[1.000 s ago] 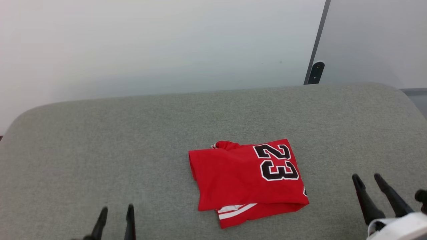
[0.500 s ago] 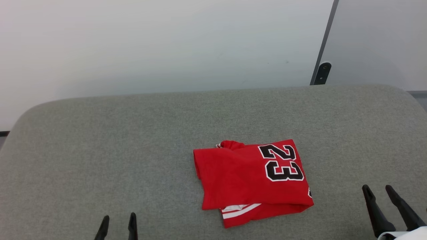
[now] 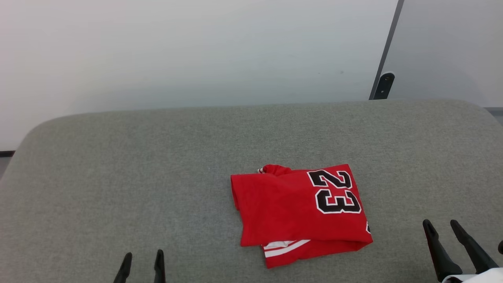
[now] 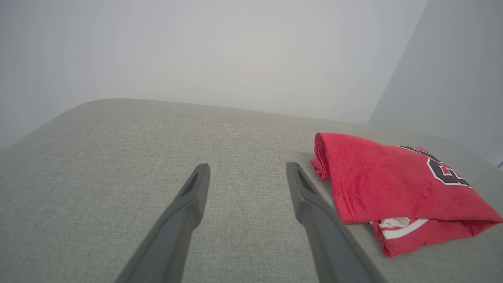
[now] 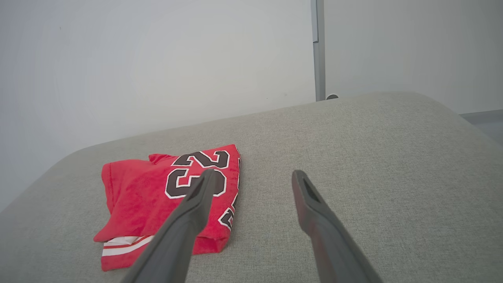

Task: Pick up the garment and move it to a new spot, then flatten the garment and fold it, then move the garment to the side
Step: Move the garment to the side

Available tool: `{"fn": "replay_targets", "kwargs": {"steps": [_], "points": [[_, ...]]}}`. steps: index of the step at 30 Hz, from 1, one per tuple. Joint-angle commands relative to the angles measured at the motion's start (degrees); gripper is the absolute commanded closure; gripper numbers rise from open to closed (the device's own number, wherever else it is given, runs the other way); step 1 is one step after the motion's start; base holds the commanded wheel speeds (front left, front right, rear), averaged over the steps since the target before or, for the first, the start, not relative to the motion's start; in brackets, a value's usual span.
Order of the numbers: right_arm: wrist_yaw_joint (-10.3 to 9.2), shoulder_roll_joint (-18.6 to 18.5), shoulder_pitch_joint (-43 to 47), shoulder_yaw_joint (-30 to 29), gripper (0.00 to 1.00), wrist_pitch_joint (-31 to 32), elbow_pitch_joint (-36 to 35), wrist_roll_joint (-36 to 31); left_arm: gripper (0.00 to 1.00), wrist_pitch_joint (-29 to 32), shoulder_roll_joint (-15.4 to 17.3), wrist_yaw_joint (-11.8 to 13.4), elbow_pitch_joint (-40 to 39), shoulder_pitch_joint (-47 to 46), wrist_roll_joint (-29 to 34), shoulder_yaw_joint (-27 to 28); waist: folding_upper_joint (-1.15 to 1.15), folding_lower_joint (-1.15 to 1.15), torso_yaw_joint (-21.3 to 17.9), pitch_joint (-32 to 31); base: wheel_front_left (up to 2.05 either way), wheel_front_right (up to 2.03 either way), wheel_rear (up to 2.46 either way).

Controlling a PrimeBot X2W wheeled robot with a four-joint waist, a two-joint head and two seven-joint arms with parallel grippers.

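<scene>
Head view: a folded red jersey (image 3: pixel 290 208) lay on a grey cushion (image 3: pixel 118 177), a little right of centre, its longer side running roughly from nine to three o'clock and tilted slightly up to the right. A black, white-edged 23 sat sideways at its right end. White-striped trim peeked from under the near edge, and a small bunch of collar showed at the far edge. The left gripper (image 3: pixel 142 253) stood at the jersey's eight o'clock and the right gripper (image 3: pixel 440 224) at its four o'clock. Both had their fingers parted and held nothing, and the right one looked nearer. Left wrist view: the two dark fingers spread wide over bare cushion, with the jersey at about three o'clock from their tips, its rounded fold facing them. Right wrist view: the fingers were spread wide and empty, with the jersey at about eight o'clock. The left finger crossed the number in the picture, apparently without touching the cloth.
</scene>
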Motion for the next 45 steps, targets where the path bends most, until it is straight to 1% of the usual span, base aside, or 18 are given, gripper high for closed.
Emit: {"fn": "replay_targets", "kwargs": {"steps": [1, 7, 11, 15, 18, 20, 22, 25, 29, 32, 38, 45], "points": [[-0.05, 0.1, -0.25, 0.35, 0.0, 0.4, -0.26, -0.29, 0.0, 0.04, 0.11, 0.32, -0.18, -0.33, -0.17, -0.2, 0.0, 0.0, 0.22, 0.06, 0.0, 0.0, 0.0], [-0.05, -1.92, -3.34, 3.62, 0.0, 4.15, 0.37, 0.0, 0.0, 0.22, -0.21, 0.21, 0.21, -1.35, -0.3, -1.29, 0.0, 0.0, 0.94, 0.64, 0.0, 0.0, 0.0], [-0.05, -4.93, -8.66, 7.21, 0.0, 10.06, 1.93, -0.38, 0.0, 0.28, -0.34, -0.04, 0.95, -3.01, -0.29, -2.15, 0.0, 0.0, 1.41, 1.57, 0.0, 0.0, 0.0], [-0.05, -7.33, -15.96, 10.1, 0.0, 18.08, 5.41, 0.76, 0.0, -0.14, -0.45, -0.46, 1.87, -5.06, -0.31, -3.0, 0.0, 0.0, 2.18, 3.35, 0.0, 0.0, 0.0], [-0.05, -8.84, -21.04, 12.42, 0.0, 26.2, 9.08, 3.03, 0.0, -0.46, -0.6, -1.01, 2.89, -6.81, -0.43, -3.75, 0.0, 0.0, 3.16, 4.97, 0.0, 0.0, 0.0], [-0.05, -10.88, -23.9, 14.38, 0.0, 31.87, 11.24, 3.94, 0.0, -0.8, -0.7, -1.37, 3.77, -8.08, -0.53, -4.26, 0.0, 0.0, 3.95, 6.1, 0.0, 0.0, 0.0], [-0.05, -11.91, -26.48, 16.23, 0.0, 36.8, 12.75, 5.72, 0.0, -1.21, -0.85, -1.57, 4.65, -9.33, -0.61, -4.69, 0.0, 0.0, 4.63, 7.12, 0.0, 0.0, 0.0], [-0.05, -12.42, -30.33, 16.15, 0.0, 41.48, 15.01, 8.1, 0.0, -1.76, -1.04, -1.89, 5.91, -10.79, -1.0, -4.95, 0.0, 0.0, 5.4, 8.64, 0.0, 0.0, 0.0], [-0.04, -11.87, -34.78, 15.75, 0.0, 45.31, 18.73, 7.97, 0.0, -2.29, -1.34, -2.04, 7.19, -12.75, -1.26, -5.27, 0.0, 0.0, 6.3, 10.76, 0.0, 0.0, 0.0], [-0.05, -10.66, -37.46, 15.62, 0.0, 46.54, 21.26, 7.92, 0.0, -2.6, -1.55, -2.37, 7.93, -14.36, -1.43, -5.59, 0.0, 0.0, 7.04, 12.42, 0.0, 0.0, 0.0], [-0.05, -9.28, -39.56, 16.17, 0.0, 47.59, 25.81, 6.35, 0.0, -2.84, -1.91, -2.97, 9.42, -17.34, -1.73, -6.04, 0.0, 0.0, 8.52, 15.57, 0.0, 0.0, 0.0], [-0.05, -7.82, -38.85, 16.04, 0.0, 47.26, 29.69, 4.74, 0.0, -2.86, -2.28, -3.54, 9.24, -19.65, -1.1, -5.19, 0.0, 0.0, 9.48, 18.13, 0.0, 0.0, 0.0]]}}
